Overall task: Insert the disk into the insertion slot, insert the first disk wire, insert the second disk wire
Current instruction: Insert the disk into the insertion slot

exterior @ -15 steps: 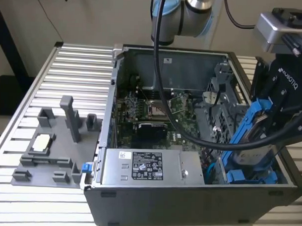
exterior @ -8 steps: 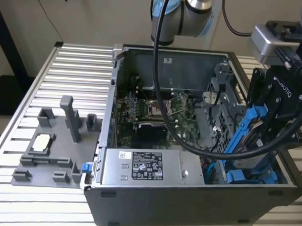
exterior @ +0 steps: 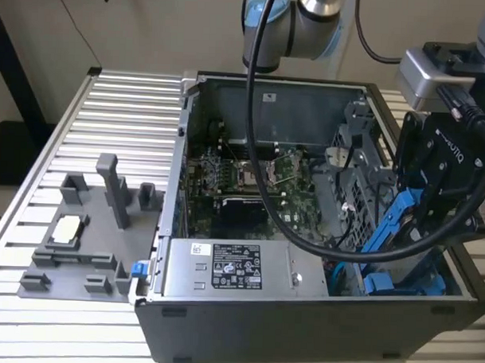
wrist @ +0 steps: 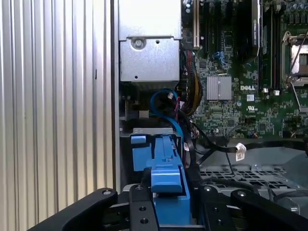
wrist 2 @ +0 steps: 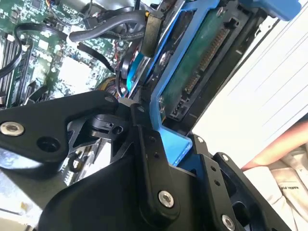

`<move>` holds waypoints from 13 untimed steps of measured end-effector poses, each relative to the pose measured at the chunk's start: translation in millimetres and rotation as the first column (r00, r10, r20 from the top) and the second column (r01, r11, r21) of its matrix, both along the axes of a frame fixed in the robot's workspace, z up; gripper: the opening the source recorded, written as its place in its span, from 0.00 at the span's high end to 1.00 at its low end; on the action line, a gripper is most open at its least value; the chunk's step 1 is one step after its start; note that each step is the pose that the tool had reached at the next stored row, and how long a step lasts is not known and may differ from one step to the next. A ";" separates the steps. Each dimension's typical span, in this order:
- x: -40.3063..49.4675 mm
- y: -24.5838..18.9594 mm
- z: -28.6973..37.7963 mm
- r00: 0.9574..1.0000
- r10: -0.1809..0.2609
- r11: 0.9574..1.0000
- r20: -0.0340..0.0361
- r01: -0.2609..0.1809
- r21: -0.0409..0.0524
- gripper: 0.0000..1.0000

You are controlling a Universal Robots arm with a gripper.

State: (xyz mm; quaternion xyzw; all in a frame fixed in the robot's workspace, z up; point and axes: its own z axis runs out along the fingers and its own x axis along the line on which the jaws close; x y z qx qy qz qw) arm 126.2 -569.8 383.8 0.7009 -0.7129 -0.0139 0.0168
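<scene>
One disk in a blue frame, held tilted at the end of the open computer case on the exterior view's right. The case stands on a ribbed bench.

Hand: closed on the blue frame, with its fingers on either side of it in the first wrist view.

One slot, in the grey cage with blue fittings, directly below the disk. The frame's lower end seems to be at the slot's mouth. Whether it has entered cannot be told.

Handling, as judged:
- Take out the tilt, so the frame's long edges line up with the cage sides before any push.
- Press along the slot's own line, not across it, since a skewed frame would likely jam.
- Keep the connector edge on the green board side free for the wires.
- Keep the thick black cable looping across the case out of the disk's way.

Not made out:
- The slot's mouth is covered by the hand and disk.
- The disk's label side is turned away.
- Several dark and blue leads lie nearby, but which are the disk wires cannot be told.
</scene>
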 end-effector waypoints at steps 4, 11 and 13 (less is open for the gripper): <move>0.0 0.0 1.3 1.000 0.000 1.000 0.000 0.000 -0.003 0.60; -0.8 0.1 1.4 1.000 0.000 1.000 0.001 0.000 0.013 0.46; -1.6 0.2 1.3 1.000 0.000 1.000 0.002 0.000 0.018 0.40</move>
